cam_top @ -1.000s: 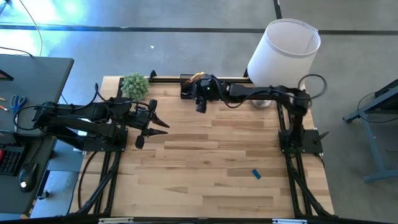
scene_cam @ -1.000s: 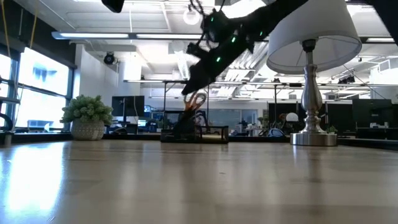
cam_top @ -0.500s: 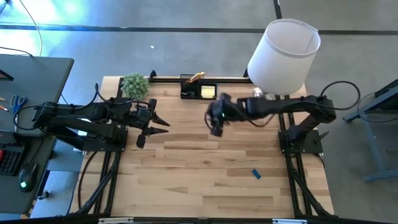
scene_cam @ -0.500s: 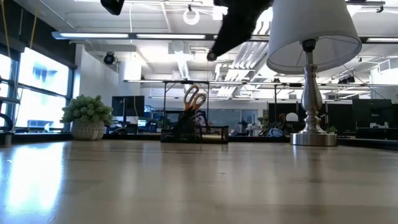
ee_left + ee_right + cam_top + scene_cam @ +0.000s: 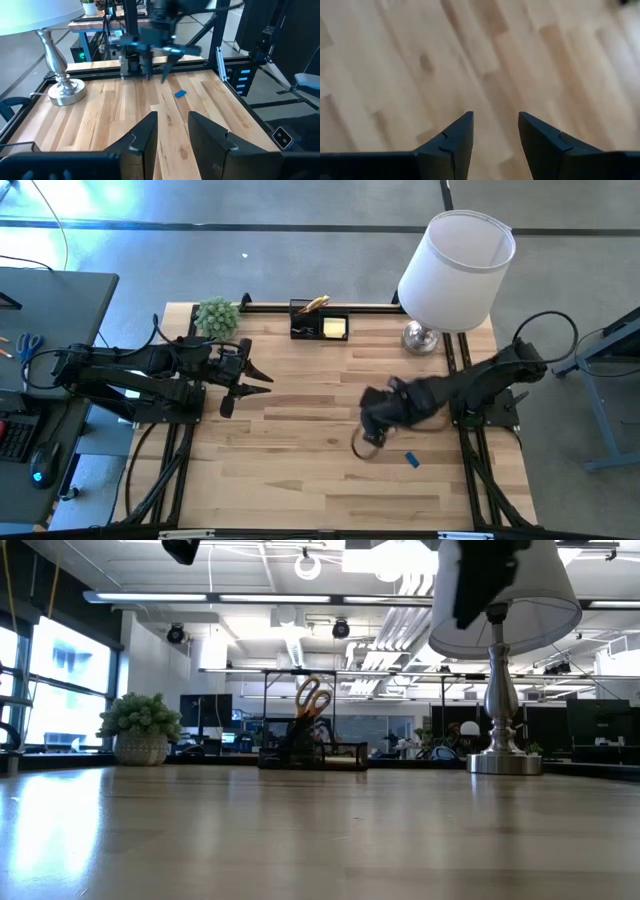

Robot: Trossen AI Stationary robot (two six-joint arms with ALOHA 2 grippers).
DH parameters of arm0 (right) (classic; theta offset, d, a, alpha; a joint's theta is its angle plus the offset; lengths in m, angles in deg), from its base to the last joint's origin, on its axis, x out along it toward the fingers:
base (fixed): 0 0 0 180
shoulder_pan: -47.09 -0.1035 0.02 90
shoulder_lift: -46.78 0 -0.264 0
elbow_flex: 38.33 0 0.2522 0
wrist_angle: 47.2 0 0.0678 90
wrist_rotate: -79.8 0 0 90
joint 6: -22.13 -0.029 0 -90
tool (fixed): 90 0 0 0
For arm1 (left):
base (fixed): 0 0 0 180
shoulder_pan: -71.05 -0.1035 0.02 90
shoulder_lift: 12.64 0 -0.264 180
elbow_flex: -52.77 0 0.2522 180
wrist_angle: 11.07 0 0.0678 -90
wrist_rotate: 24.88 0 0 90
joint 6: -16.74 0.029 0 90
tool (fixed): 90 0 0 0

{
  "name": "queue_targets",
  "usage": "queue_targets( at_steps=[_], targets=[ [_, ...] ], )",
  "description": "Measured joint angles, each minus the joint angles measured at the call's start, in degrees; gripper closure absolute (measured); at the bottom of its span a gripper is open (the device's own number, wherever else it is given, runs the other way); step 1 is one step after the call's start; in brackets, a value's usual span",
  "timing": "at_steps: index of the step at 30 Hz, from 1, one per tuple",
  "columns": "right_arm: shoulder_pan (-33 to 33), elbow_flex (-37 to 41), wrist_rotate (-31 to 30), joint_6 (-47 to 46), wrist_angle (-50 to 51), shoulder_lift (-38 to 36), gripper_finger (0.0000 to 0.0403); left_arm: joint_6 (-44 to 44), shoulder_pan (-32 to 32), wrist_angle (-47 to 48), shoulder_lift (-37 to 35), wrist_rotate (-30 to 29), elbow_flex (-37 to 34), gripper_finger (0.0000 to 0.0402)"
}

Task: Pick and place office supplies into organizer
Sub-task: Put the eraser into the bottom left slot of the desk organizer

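The black organizer (image 5: 318, 326) stands at the table's far edge. Yellow-handled scissors (image 5: 313, 698) stick up from its cup section, and a yellow sticky-note pad (image 5: 334, 327) lies in its tray. A small blue block (image 5: 411, 459) lies flat on the wood at the near right. My right gripper (image 5: 362, 445) hangs open above bare wood just left of the block, pointing steeply down; its own view shows only wood between the fingers (image 5: 450, 140). My left gripper (image 5: 252, 377) waits open at the table's left, held above the table and pointing right.
A white-shaded lamp (image 5: 455, 260) stands at the far right corner, and a small green plant (image 5: 217, 317) at the far left. Bare wood fills the table's middle and near side. In the left wrist view the blue block (image 5: 180, 93) lies below my right arm.
My right gripper has swung away from the organizer at the far edge, toward the table's near and right side, ending beside the blue block. It has tipped from a downward slant to pointing steeply down. The scissors stay standing in the organizer.
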State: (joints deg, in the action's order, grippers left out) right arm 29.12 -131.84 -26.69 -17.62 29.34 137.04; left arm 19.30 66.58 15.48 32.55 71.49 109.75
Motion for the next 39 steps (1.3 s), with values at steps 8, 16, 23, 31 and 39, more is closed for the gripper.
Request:
queue_targets(
  at_steps=[8, 16, 23, 31, 39],
  targets=[
    [-13.0, 0.0, -7.5, -21.8, 5.7, 0.1, 0.0257, -0.8, 0.0, 0.0, 0.0, 0.0, 0.0, 0.0305],
    [-21.8, 0.0, -5.2, -40.2, 11.9, 5.6, 0.0265, -1.6, 0.0, -0.1, 0.0, 0.0, 0.0, 0.0305],
    [-27.7, 0.0, -2.4, -48.6, 13.0, 10.0, 0.0263, -1.7, 0.0, -0.2, 0.0, 0.0, 0.0, 0.0305],
    [-31.4, 0.0, 1.0, -54.1, 14.6, 10.3, 0.0263, -1.8, 0.0, -0.2, 0.1, 0.0, 0.0, 0.0305],
    [-32.3, 12.2, 5.9, -55.8, 2.5, 8.3, 0.0263, -1.7, 0.0, -0.3, 0.1, 0.0, 0.0, 0.0305]
  ],
)
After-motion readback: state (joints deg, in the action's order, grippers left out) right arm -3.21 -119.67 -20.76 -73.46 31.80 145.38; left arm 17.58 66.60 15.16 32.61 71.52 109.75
